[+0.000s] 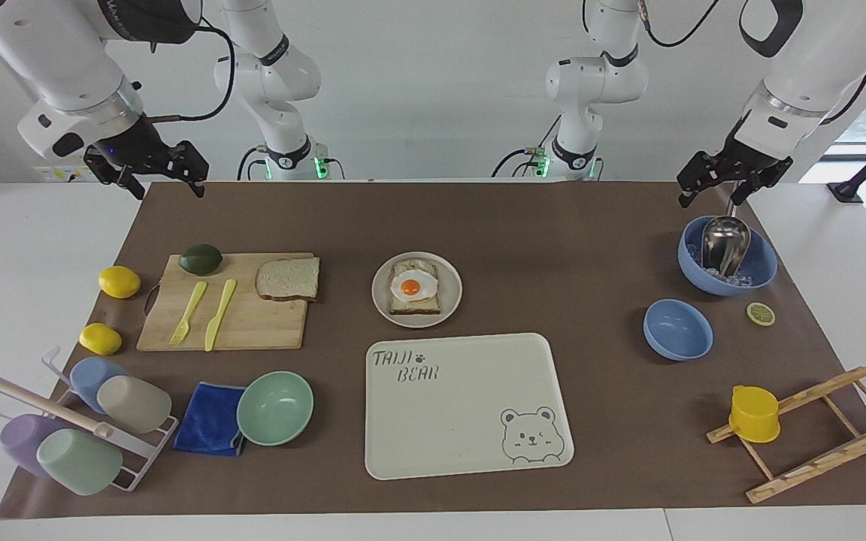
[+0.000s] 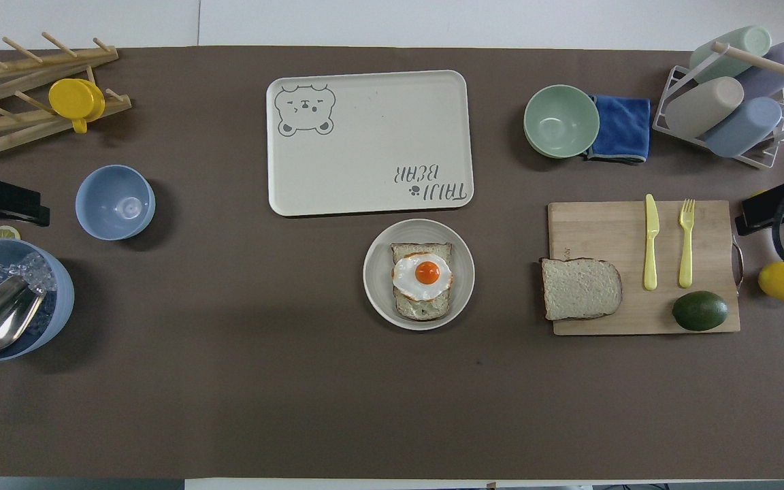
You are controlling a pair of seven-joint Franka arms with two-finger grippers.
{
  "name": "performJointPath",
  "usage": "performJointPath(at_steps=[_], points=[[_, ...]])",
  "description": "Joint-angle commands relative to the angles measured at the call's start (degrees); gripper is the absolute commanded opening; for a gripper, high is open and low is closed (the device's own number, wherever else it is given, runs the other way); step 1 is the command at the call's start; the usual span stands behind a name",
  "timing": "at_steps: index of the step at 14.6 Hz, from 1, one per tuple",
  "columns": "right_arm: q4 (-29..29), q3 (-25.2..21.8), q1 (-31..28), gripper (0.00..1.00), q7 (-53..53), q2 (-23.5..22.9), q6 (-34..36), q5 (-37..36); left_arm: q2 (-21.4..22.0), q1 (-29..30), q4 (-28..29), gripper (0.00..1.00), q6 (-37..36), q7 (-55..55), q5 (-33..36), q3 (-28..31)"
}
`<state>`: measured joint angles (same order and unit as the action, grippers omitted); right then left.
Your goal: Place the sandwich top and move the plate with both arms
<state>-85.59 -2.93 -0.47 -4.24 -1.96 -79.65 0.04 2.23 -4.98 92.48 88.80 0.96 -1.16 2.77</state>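
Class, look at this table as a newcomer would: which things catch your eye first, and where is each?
The fried egg on a bread slice draws the eye first, sitting on the plate at the table's middle. Beside that plate, farther from the robots, lies the big bear-print tray. Toward the right arm's end, the plain sandwich top waits on a wooden cutting board with a yellow knife, fork and an avocado.
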Motion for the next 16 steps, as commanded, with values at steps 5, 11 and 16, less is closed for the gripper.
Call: performJointPath(at_steps=[5, 11, 16], points=[[1.39, 0.38, -0.85, 1.00, 0.02, -0.77, 0.99, -0.13, 0.59, 0.58, 0.15, 1.00, -0.73, -0.52, 0.80, -0.48], [1.30, 1.26, -0.85, 1.00, -0.51, -0.42, 1.60, -0.21, 0.59, 0.58, 0.15, 1.00, -0.73, -0.52, 0.80, -0.48], [-0.89, 13.09, -0.76, 1.00, 7.19, -1.03, -3.05, -3.80, 0.59, 0.58, 0.15, 1.00, -0.73, -0.52, 0.80, -0.48]])
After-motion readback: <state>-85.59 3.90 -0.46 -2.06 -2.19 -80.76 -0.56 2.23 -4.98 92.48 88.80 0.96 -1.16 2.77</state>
